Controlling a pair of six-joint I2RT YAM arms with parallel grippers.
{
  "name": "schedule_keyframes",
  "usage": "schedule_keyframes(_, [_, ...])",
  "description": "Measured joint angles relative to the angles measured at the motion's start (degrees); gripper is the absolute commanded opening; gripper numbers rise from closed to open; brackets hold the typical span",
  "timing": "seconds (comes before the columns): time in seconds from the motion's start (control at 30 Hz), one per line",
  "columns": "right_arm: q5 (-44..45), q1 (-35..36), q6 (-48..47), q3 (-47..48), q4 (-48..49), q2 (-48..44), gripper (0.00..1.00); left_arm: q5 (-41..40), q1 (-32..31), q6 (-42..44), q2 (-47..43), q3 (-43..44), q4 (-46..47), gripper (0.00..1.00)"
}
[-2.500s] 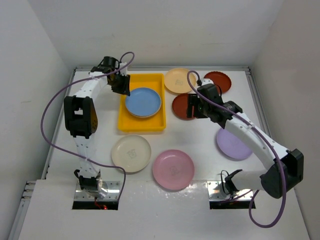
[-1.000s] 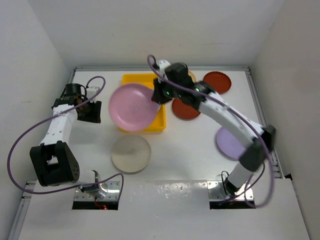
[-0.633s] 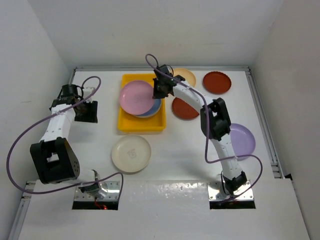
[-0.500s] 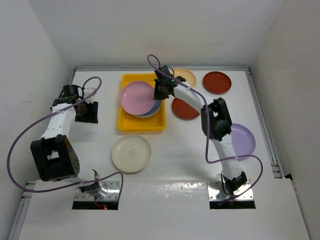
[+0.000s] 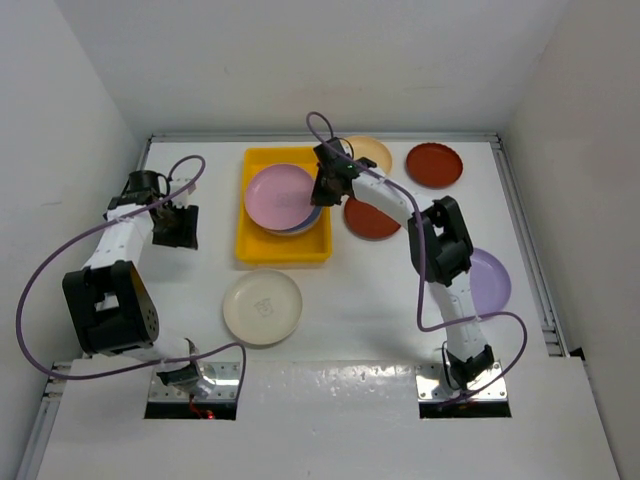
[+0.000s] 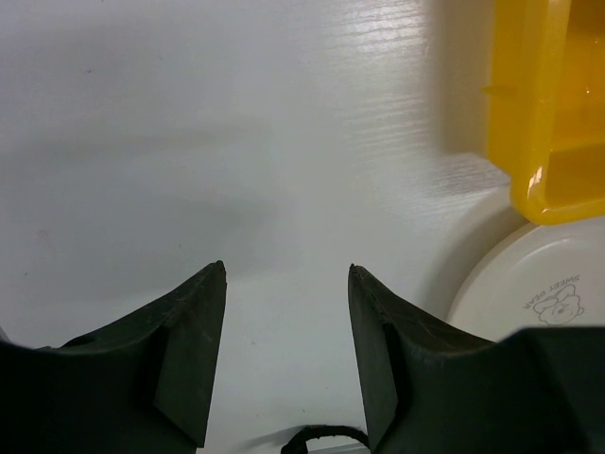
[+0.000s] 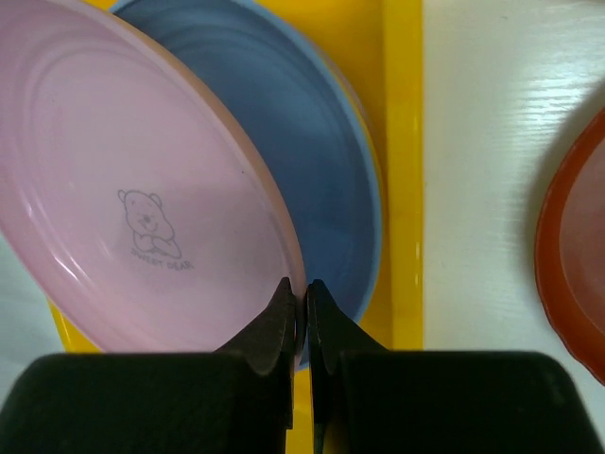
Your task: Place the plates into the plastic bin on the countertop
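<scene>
I am pinching the pink plate (image 7: 142,189) by its near rim between my right fingers (image 7: 274,331), having just carried it in over the blue plate (image 7: 284,161) in the bin (image 7: 402,142) ahead, so release is nearing, while my left fingers (image 6: 184,340) are hovering open and empty.

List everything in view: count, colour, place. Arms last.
plastic bin: 1, yellow, left-centre of countertop
pink plate: 1, pink, tilted over the bin
blue plate: 1, light blue, in the bin under the pink plate
cream plate: 1, cream, countertop, near side of bin
tan plate: 1, tan, far edge, partly behind right arm
dark red plates: 2, dark red, one far right, the other beside the bin
purple plate: 1, purple, right side
countertop: 1, white
left claw: 1, black, open, left of bin
right claw: 1, black, shut on pink plate's rim
</scene>
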Motion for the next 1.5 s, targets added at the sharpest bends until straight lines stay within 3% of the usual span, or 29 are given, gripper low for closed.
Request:
schedule_keyframes(0.33, [4.15,-0.33,4.81,-0.55,-2.47,0.00,0.03,0.79,0.00,0.20,1.20,0.00,0.28,0.57])
schedule_keyframes(0.37, [4.20,-0.33,4.76,-0.55,-2.49,0.00,0.18,0.81,0.00,0.22,1.42,0.00,0.28,0.57])
schedule_keyframes(0.43, [4.15,-0.31,4.37,-0.55,-2.29,0.00,0.36,0.96,0.00,0.22,1.70,0.00,0.26,0.57])
schedule_keyframes(0.47, [4.07,-0.31,3.76,-0.39,-2.47,0.00,0.54,1.14,0.00,0.37,1.70,0.00,0.28,0.57])
schedule_keyframes(0.6, [3.58,0.07,1.88,0.59,-2.49,-0.31,0.73,2.47,-0.50,1.99,1.70,-0.39,0.48,0.58])
schedule_keyframes(0.8, [6.38,1.33,-1.75,0.07,-4.83,-2.58,0.79,7.10,-3.89,7.08,1.51,-2.58,-1.33,0.69])
schedule_keyframes(0.83, [7.19,1.53,-2.43,-0.50,-5.38,-3.56,0.79,8.68,-4.98,8.81,1.07,-3.10,-2.19,0.77])
schedule_keyframes(0.87, [7.72,1.66,-3.04,-1.14,-5.57,-4.68,0.80,10.14,-5.86,10.54,0.61,-3.52,-3.06,0.79])
schedule_keyframes(1.0, [8.52,2.03,-5.90,-4.28,-4.46,-10.14,0.80,14.05,-10.16,16.85,-2.27,-5.95,-5.77,0.79])
schedule_keyframes(1.2, [8.57,2.78,-11.39,-10.78,-0.31,-19.82,0.80,10.62,-18.32,23.37,-1.62,-13.70,-5.53,0.78])
schedule_keyframes(1.3, [8.57,3.61,-13.94,-16.81,3.39,-25.73,0.80,7.28,-19.30,24.76,-1.53,-18.08,-2.84,0.70])
schedule_keyframes(1.4, [8.15,4.17,-15.41,-24.79,7.17,-31.54,0.81,4.66,-19.93,25.59,-1.05,-21.11,0.37,0.48])
schedule_keyframes(1.43, [7.96,4.24,-15.65,-27.47,8.44,-33.16,0.81,4.42,-20.52,25.88,-1.03,-21.16,0.98,0.33])
schedule_keyframes(1.5, [7.87,4.02,-15.87,-31.06,9.11,-35.08,0.81,5.01,-21.55,25.90,-0.63,-21.05,2.51,0.17])
